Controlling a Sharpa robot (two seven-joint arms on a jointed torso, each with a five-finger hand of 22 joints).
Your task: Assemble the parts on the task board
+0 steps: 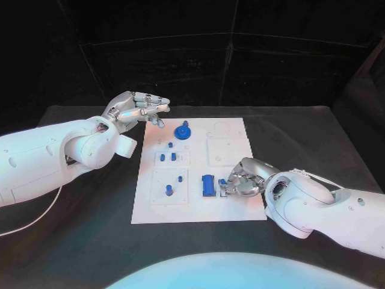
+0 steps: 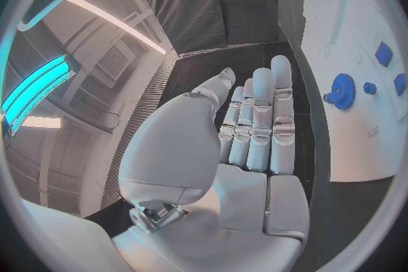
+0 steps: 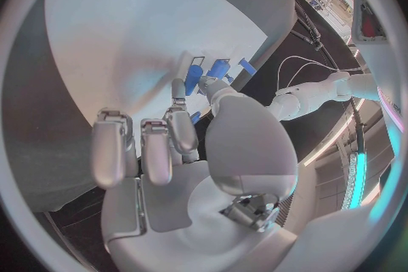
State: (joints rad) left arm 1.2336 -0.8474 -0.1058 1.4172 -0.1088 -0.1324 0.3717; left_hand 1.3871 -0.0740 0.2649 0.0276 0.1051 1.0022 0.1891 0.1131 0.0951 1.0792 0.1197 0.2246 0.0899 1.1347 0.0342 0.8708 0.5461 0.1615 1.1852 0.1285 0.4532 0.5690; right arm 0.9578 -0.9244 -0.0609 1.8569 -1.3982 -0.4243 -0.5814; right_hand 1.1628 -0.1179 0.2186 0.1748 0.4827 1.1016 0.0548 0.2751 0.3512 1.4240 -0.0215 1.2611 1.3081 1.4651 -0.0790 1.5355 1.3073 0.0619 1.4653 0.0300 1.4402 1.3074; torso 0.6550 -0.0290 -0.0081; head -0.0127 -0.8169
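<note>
Silver right hand (image 1: pixel 242 179) pinches a blue part (image 1: pixel 223 182) on the task board (image 1: pixel 231 211) — left hand (image 1: pixel 137 109) spread, empty.

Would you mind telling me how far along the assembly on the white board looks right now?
Early to midway, I'd judge. A blue gear sits at the far end of the task board, and several small blue pegs appear to stand in it. The right hand is down at the near edge beside a blue block; it grips a small blue piece. The left hand hovers with nothing in it. Some recesses look unfilled.
</note>
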